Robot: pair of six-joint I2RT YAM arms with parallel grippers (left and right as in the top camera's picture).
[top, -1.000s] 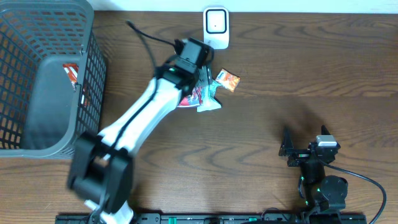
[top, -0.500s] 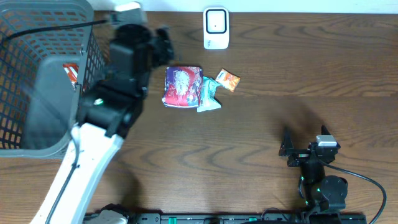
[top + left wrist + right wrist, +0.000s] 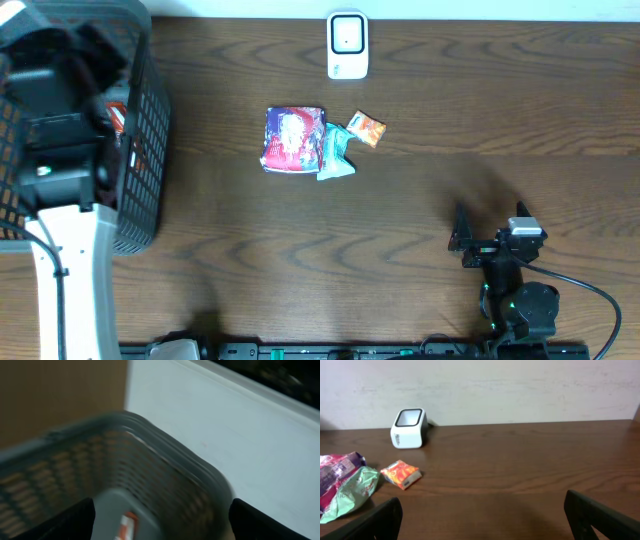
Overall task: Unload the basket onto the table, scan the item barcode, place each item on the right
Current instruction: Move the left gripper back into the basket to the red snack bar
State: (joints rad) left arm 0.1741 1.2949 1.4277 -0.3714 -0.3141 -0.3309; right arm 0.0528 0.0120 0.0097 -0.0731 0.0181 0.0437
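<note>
Risk here – left tool (image 3: 165, 521), released and empty above the grey plastic mesh basket (image 3: 150, 180), may snag its wall reaching for the small red-and-white packet (image 3: 115, 118) inside – right tool (image 3: 485, 522) idles released too.

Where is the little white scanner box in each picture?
Overhead: the white scanner is at the top middle, near the table's far edge.
Left wrist: not in it; only the grey basket shows.
Right wrist: the white scanner is at the upper left, in front of the wall.
Shared landmark: the small orange packet lies close to the scanner in the overhead and right wrist views.
</note>
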